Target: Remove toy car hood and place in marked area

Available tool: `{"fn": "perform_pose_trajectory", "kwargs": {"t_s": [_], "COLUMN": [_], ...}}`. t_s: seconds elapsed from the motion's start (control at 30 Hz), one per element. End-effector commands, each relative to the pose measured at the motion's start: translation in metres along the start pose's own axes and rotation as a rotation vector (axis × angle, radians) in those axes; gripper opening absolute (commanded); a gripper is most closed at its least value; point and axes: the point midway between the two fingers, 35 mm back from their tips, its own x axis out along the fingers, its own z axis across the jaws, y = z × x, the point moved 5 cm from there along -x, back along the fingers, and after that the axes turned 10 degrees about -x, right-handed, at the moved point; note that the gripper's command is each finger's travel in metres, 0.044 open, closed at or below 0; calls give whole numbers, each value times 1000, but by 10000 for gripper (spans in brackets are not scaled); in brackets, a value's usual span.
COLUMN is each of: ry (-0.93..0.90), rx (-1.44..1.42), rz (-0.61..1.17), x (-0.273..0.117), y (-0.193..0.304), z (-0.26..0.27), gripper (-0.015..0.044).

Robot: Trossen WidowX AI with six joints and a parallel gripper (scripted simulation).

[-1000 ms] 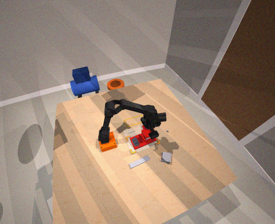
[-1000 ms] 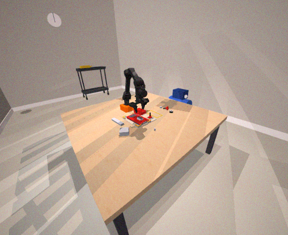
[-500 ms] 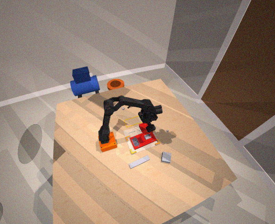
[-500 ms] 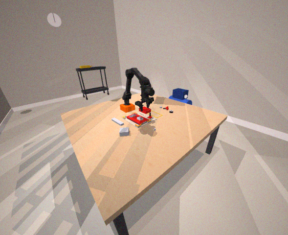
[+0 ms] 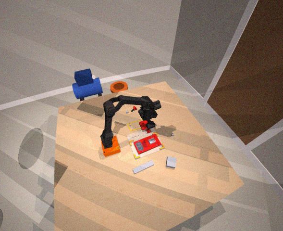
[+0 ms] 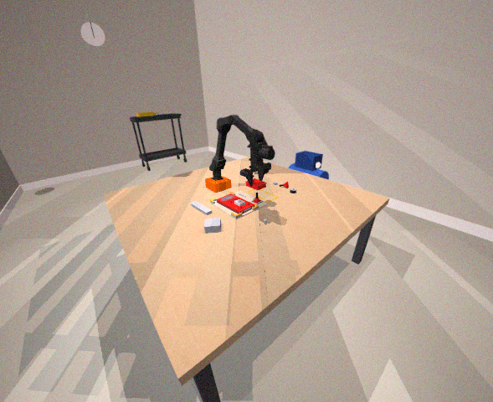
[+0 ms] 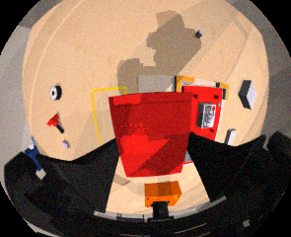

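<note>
The red hood is a box-like panel, raised in the air. My gripper is shut on it, one finger at each side. The toy car is a flat red body with a grey block showing on top; the hood is clear of it. The marked area, a thin yellow outline, lies on the table beside the car's pad. In the wrist view it is left of the hood, which hides part of it.
A small red-and-black part stands near the pad's corner. Beyond the outline lie another red-and-black part and a wheel. A grey block and a grey bar lie beyond the car.
</note>
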Motion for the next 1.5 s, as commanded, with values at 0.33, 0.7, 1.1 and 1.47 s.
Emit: {"fn": "perform_pose_trajectory", "kwargs": {"t_s": [0.33, 0.7, 1.1, 1.47], "ry": [-3, -7, -7, -7], "rx": [1, 0, 0, 0], "rz": [-3, -3, -3, -3], "x": [-5, -7, 1, 9], "y": [7, 15, 14, 13], "z": [61, 92, 92, 93], "gripper": [0, 0, 0, 0]}}
